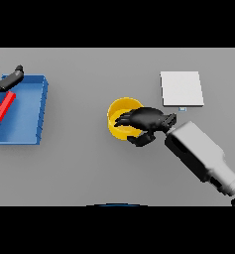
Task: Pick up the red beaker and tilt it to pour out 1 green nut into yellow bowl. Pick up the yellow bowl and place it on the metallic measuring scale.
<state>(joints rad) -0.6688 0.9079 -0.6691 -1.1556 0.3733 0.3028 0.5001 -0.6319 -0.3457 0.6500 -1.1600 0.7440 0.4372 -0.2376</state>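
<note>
The yellow bowl [120, 118] stands on the grey table near the middle. My right hand [147, 120] is over its right half, fingers stretched out across the opening and the thumb [139, 140] beside the lower right rim; that part of the bowl is hidden. The metallic scale [182, 88], a flat pale square, lies behind and to the right of the bowl. A long red object [3, 108], the beaker, lies slanted in the blue tray [32, 111] at the far left. My left hand [9, 79] hovers open over the tray's back edge. No green nut shows.
My right forearm [201, 154] runs from the lower right corner up to the bowl. Bare grey table lies between the tray and the bowl and in front of both.
</note>
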